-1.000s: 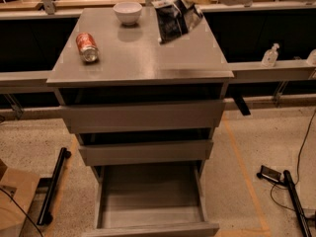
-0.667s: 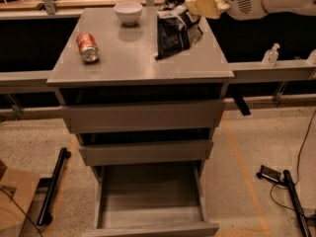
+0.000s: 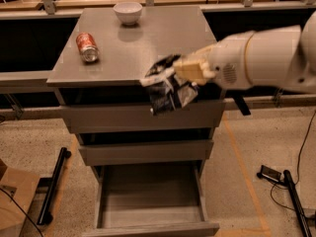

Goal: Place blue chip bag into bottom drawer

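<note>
My gripper (image 3: 178, 69) is shut on the blue chip bag (image 3: 167, 89), a crumpled dark foil bag with white patches. It hangs in the air in front of the cabinet's front edge, higher than the top drawer. The white arm reaches in from the right. The bottom drawer (image 3: 148, 227) is pulled out wide open below, a shallow grey box with nothing in it. The bag is above the drawer and a little toward its right half.
A red soda can (image 3: 87, 47) lies on its side on the grey cabinet top (image 3: 163, 38), and a white bowl (image 3: 127, 12) stands at the back. Two upper grey drawers (image 3: 108, 118) are nearly shut. Black bars and cables lie on the floor left and right.
The gripper has carried the bag from over the back right of the cabinet top forward and down, past the front edge. The can and bowl have not moved.
</note>
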